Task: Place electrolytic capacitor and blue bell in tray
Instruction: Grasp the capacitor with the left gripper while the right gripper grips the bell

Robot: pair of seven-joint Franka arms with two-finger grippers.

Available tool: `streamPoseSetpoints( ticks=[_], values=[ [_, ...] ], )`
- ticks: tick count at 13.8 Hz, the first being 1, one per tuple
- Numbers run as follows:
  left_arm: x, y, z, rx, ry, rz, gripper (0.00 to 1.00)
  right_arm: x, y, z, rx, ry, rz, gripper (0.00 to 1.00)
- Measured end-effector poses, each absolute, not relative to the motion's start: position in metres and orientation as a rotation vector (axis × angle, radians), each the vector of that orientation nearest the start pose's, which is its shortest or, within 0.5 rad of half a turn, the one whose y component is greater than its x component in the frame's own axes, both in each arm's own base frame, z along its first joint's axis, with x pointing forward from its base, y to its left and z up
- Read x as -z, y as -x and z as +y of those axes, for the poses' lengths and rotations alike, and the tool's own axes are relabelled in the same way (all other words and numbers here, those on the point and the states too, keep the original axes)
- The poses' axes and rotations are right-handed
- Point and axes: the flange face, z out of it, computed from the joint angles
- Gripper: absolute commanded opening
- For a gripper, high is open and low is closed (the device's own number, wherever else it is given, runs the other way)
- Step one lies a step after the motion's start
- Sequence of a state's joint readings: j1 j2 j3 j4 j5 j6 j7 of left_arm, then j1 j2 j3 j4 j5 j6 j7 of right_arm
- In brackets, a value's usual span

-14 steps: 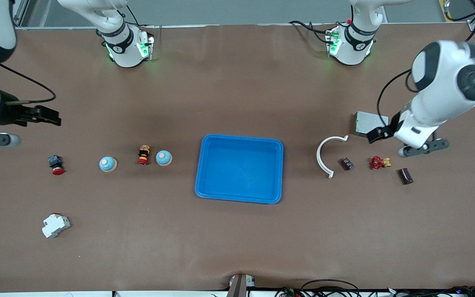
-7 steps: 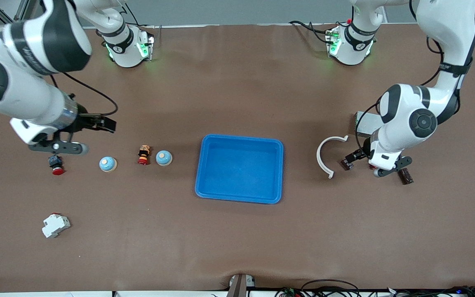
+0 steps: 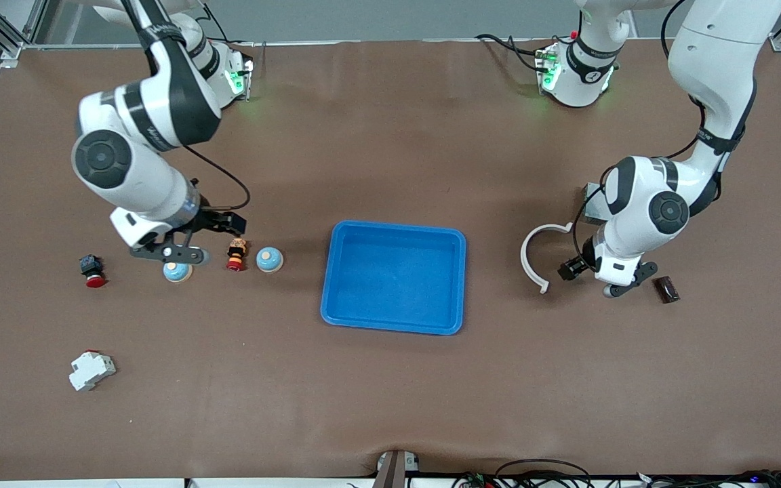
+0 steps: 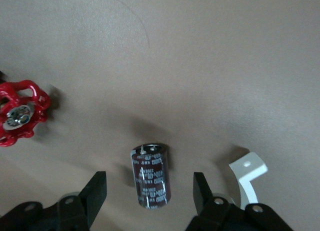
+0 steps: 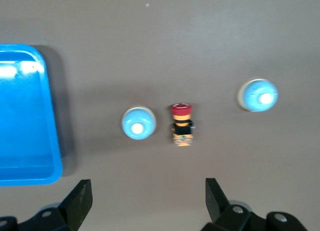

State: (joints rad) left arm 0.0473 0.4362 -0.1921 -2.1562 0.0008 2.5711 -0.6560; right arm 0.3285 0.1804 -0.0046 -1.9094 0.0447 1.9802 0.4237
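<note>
Lay on the bare table between spread fingers of the left gripper [image 4: 150, 191]: electrolytic capacitor [image 4: 150, 175] (likely light, rigid, smooth; best pinched across its round sides). Sat farther off beside the empty tray [image 3: 394, 276], a blue bell [image 3: 269, 259], right gripper [image 3: 217, 227] hovering open nearby.

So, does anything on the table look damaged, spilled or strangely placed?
Nothing stands out. The tray sits flat and empty, both blue bells stand upright, and the capacitor lies on its side, intact, beside the white curved piece.
</note>
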Motion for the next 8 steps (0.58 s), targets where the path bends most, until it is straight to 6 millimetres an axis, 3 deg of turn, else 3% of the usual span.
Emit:
streamPoseSetpoints(
  ticks=[3,4,5,8],
  values=[
    [-0.188,-0.558,-0.082,-0.093,3.094,-0.84,0.34,-0.359,-0.558,0.204,-0.185,3.118,0.18,1.0],
    [-0.185,-0.557,-0.082,-0.1,3.092,-0.84,0.07,-0.348,-0.559,0.209,-0.184,3.118,0.17,1.0],
    [-0.184,-0.556,-0.082,-0.104,3.092,-0.84,0.0,-0.337,-0.56,0.214,-0.18,3.117,0.165,1.0],
    [-0.19,-0.562,-0.082,-0.078,3.101,-0.83,0.0,-0.307,-0.565,0.217,-0.18,3.12,0.159,1.0]
  ],
)
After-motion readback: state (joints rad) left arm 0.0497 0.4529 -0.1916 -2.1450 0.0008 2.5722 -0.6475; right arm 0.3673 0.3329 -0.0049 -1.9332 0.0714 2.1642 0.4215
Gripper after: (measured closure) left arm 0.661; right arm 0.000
